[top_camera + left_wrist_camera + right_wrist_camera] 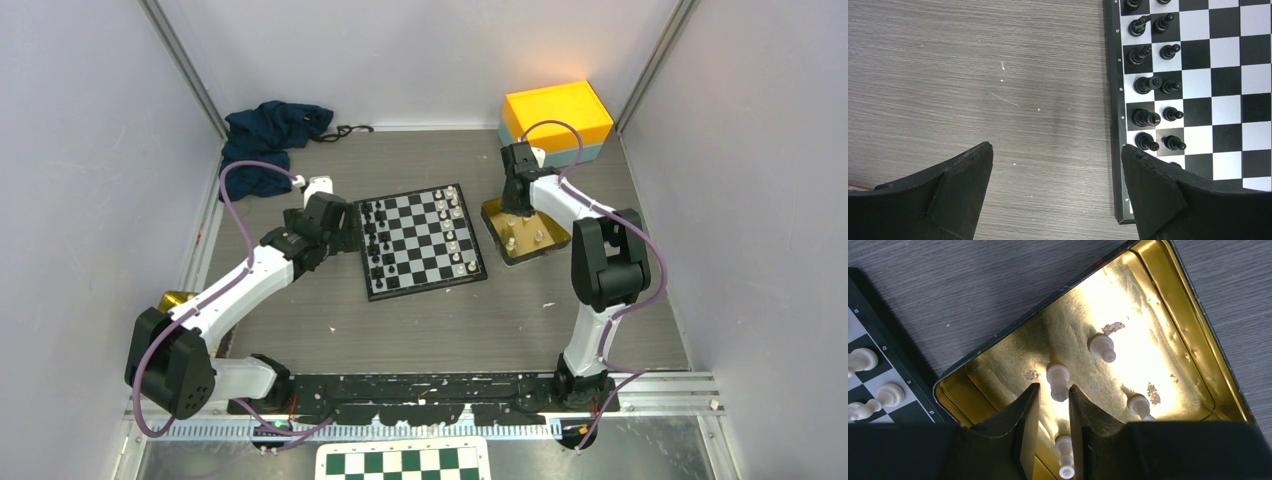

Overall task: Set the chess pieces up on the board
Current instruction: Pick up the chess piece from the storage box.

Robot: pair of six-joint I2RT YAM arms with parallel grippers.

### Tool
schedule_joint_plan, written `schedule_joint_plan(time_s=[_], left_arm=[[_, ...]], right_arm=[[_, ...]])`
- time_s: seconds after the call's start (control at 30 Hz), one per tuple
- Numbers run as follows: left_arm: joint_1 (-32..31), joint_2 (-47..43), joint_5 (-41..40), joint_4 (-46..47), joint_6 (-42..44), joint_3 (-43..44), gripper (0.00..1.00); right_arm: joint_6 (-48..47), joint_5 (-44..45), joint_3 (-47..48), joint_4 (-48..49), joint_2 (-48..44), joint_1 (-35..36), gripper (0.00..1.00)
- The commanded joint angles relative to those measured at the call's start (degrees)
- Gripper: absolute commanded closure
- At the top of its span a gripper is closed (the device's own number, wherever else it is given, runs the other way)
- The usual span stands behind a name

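Observation:
The board (425, 287) lies mid-table, black chess pieces (375, 240) along its left side and white ones (455, 235) along its right. My left gripper (1055, 150) is open and empty over bare table just left of the board (1228, 110), near the black pieces (1146, 118). My right gripper (1054, 388) reaches down into a gold tin (1198, 305); its narrowly open jaws flank the top of a white piece (1058, 377), a gap showing on the left side. Three more white pieces (1102, 347) stand in the tin.
A yellow box (557, 115) stands behind the tin (545, 245) at the back right. A dark blue cloth (270, 140) lies at the back left. A gold object (178, 300) sits by the left arm. A green-and-white checkered panel (403, 462) lies at the near edge.

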Motion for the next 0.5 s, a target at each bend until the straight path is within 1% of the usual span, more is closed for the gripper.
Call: schedule_joint_plan(time_s=[0.0, 0.2, 0.47], left_arm=[[-0.23, -1.44, -1.07, 1.46, 0.56, 0.02, 0.00], [-0.23, -1.44, -1.04, 1.18, 0.48, 0.07, 0.00], [-0.23, -1.67, -0.90, 1.20, 0.43, -0.20, 0.00]], right_arm=[[0.74, -0.20, 1.68, 1.80, -0.09, -0.29, 0.68], [0.98, -0.65, 1.44, 1.64, 0.10, -0.30, 0.71], [1.28, -0.73, 0.64, 1.47, 0.01, -0.28, 0.74]])
